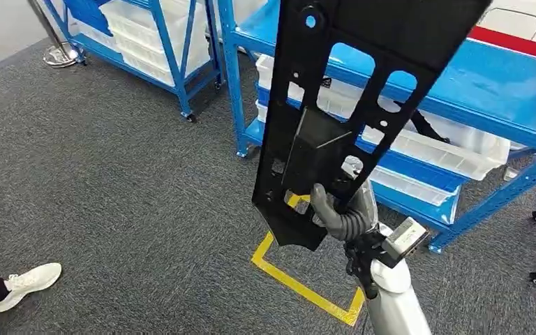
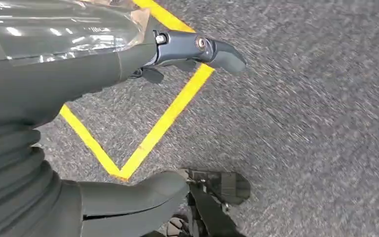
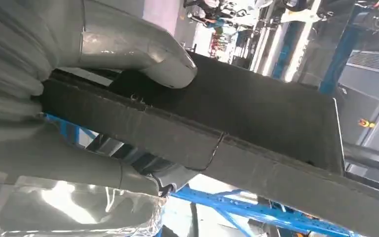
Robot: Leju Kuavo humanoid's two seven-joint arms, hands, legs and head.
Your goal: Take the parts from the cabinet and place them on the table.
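A long flat black part [image 1: 349,91] with several cut-outs stands up in front of me, its top past the picture's edge. My right hand [image 1: 342,213] grips it near its lower end, thumb on the near face. In the right wrist view the thumb [image 3: 143,54] presses on the black part [image 3: 256,123], with the other fingers under it. The blue cabinet [image 1: 488,91] with white bins [image 1: 447,150] stands just behind the part. My left hand [image 2: 54,74] hangs over the carpet, fingers apart, with nothing in it.
Yellow tape [image 1: 300,286] marks a corner on the grey carpet below the part; the tape [image 2: 163,123] also lies under my left hand. A second blue rack [image 1: 174,42] stands at the back left. A person's white shoe [image 1: 24,283] is at the lower left.
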